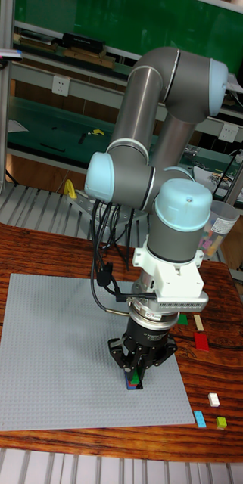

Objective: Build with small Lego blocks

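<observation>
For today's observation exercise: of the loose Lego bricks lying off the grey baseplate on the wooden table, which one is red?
The red brick, lying just off the baseplate's right edge. The others differ: a white brick, a light blue brick and a yellow-green brick sit nearer the table's front.

- Only 1 camera is watching, and its picture is taller than it is wide.
- It is standing in front of the wooden table (30, 249), a bit higher up, looking down and across at the arm (163, 136).
- It is sitting fairly near, showing the whole gray baseplate (53, 355) and the shelves (45, 98) behind.
</observation>
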{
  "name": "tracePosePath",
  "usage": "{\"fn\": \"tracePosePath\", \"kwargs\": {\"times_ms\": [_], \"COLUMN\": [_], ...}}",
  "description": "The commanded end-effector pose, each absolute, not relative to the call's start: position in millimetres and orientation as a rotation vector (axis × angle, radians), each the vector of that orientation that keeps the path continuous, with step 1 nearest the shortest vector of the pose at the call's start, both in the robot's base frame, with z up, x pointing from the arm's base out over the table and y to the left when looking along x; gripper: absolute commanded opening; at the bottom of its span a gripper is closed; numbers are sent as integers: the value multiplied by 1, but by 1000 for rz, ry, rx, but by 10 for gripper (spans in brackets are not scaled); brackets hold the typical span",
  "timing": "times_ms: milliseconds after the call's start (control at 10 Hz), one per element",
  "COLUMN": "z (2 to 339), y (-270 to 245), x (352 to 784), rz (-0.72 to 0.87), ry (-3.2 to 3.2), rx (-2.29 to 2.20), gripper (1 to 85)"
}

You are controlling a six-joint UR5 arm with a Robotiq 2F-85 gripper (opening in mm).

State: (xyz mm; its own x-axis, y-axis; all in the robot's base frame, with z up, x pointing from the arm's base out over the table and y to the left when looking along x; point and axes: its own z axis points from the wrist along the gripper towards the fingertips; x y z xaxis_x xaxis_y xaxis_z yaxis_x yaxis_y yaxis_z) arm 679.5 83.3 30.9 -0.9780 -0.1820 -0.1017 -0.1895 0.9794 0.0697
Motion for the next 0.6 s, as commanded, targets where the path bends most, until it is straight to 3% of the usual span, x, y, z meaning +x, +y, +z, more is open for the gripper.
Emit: {"fn": "tracePosePath", "kwargs": {"times_ms": [0, 500], "z": [31, 31], "y": [84, 82], "x": [679, 677], "rz": [144, 137], "ry": [3025, 3028], "rx": [-272, -273], "gripper": [13, 13]}}
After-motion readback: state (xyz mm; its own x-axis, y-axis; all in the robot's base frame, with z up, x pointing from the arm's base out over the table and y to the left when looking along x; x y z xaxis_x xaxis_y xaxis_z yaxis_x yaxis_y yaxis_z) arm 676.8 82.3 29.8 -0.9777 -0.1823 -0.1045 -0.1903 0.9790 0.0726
